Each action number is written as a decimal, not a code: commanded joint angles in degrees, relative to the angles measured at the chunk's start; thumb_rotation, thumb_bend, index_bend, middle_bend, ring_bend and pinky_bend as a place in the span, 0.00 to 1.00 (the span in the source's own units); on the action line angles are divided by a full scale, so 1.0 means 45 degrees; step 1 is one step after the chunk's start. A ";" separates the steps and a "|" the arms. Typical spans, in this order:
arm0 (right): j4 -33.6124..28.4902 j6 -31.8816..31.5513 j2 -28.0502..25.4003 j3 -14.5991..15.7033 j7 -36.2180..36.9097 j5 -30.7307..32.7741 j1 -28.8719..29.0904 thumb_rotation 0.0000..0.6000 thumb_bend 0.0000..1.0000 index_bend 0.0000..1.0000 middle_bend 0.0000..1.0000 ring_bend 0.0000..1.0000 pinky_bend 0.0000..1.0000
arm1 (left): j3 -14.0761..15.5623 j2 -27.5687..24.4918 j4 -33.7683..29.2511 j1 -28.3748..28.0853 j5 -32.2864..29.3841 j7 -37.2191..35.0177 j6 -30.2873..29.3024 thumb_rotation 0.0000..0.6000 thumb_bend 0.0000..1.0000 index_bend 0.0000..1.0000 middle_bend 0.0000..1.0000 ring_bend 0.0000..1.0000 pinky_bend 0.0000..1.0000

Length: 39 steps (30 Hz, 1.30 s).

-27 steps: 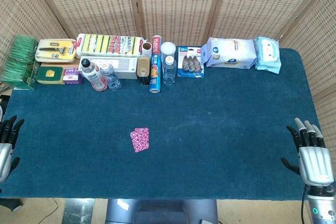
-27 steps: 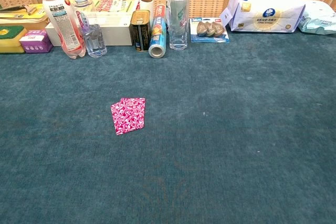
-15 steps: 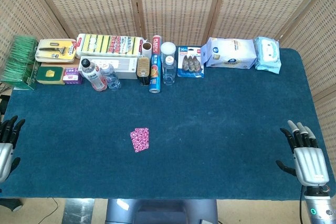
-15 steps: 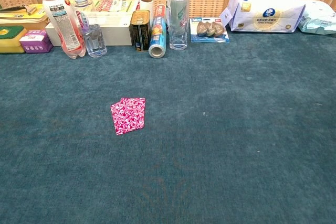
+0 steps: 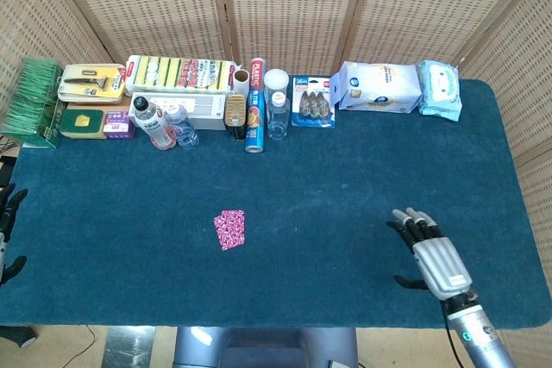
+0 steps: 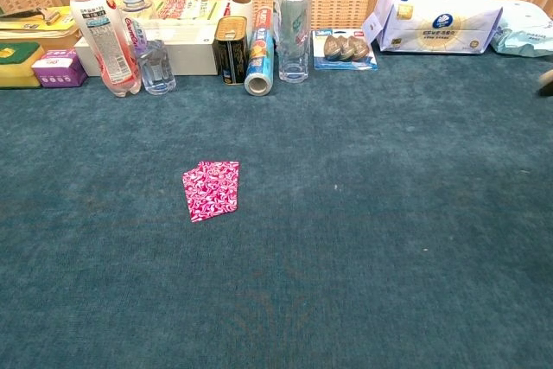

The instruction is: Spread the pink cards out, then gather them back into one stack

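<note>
The pink cards [image 5: 229, 228] lie in a small, slightly fanned stack on the blue cloth, left of the table's middle; the chest view shows the cards [image 6: 211, 189] flat with nothing on them. My right hand [image 5: 429, 252] hovers over the cloth at the front right, fingers apart and empty, well to the right of the cards. Only a dark tip of it shows at the chest view's right edge. My left hand [image 5: 7, 228] is just visible at the far left edge, off the table, holding nothing.
Along the back edge stand bottles [image 5: 155, 123], a tall clear bottle [image 5: 276, 102], a foil roll [image 5: 254, 118], sponge packs [image 5: 181, 73], a green box [image 5: 31, 101] and wipes packs [image 5: 379, 87]. The table [image 5: 345, 178] is covered in blue cloth.
My right hand has moved left and inward from the table's right edge toward the middle. My left hand has risen a little at the left. The cards have not moved.
</note>
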<state>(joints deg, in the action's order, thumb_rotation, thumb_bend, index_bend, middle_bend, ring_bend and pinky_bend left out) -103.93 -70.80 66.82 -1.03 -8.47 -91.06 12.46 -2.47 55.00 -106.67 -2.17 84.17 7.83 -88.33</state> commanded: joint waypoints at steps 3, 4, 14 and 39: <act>-0.1576 0.2424 0.0413 -0.0152 -0.1148 0.0832 0.1546 1.00 0.00 0.15 0.13 0.01 0.04 | -0.0099 -0.0249 0.0020 0.0061 -0.0019 -0.0615 -0.0100 1.00 0.05 0.00 0.00 0.00 0.05; -0.1722 0.2696 0.0634 -0.0264 -0.1537 0.1047 0.1769 1.00 0.00 0.15 0.13 0.01 0.04 | -0.0121 -0.0293 0.0065 0.0057 -0.0023 -0.0786 -0.0096 1.00 0.05 0.00 0.00 0.00 0.05; -0.2106 0.5166 0.3001 -0.1893 -0.3690 0.5090 0.4446 1.00 0.00 0.15 0.14 0.00 0.04 | 0.0106 -0.0330 0.0175 0.0158 0.0479 -0.1102 -0.0159 1.00 0.05 0.00 0.00 0.00 0.05; 0.0750 0.3490 0.8310 -0.3303 -0.7545 1.4832 1.1306 1.00 0.00 0.13 0.16 0.01 0.03 | 0.0279 -0.0258 0.0271 0.0089 0.0800 -0.1213 0.0080 1.00 0.05 0.00 0.00 0.00 0.05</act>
<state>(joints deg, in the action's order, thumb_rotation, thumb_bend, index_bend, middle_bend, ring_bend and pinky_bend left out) -101.08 -54.79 103.72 -15.88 -42.58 -24.24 62.96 -1.22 53.86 -105.48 -1.75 87.75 2.38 -87.99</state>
